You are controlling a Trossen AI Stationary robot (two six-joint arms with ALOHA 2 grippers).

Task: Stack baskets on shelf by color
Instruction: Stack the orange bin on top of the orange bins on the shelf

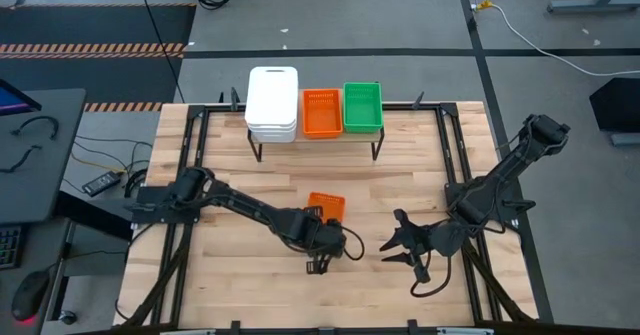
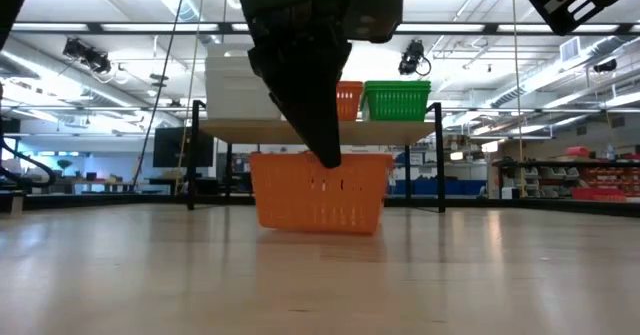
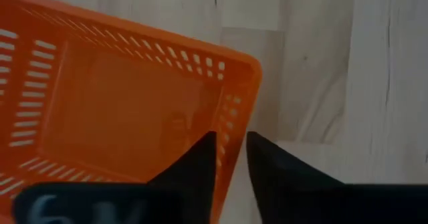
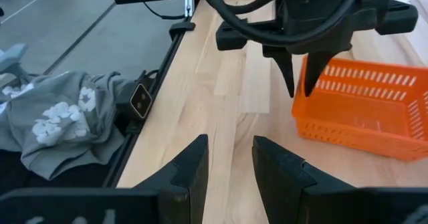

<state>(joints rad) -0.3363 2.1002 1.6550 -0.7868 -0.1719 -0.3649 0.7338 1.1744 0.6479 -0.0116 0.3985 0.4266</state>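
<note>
An orange basket (image 1: 326,207) stands upright on the table in front of the shelf (image 2: 420,127). On the shelf sit a stack of white baskets (image 1: 272,103), an orange basket (image 1: 321,112) and a green basket (image 1: 362,106). My left gripper (image 3: 232,150) is open and points steeply down over the table basket's near corner (image 4: 301,103). One finger stands inside the wall and the other outside; I see no touch. My right gripper (image 4: 231,150) stands open to the right of the basket, with nothing between its fingers.
Black frame rails (image 1: 190,155) run along the table's sides. A grey patterned cloth (image 4: 60,117) lies beyond the table's edge. Bare tabletop (image 1: 250,265) lies near the front edge and between the shelf and the basket.
</note>
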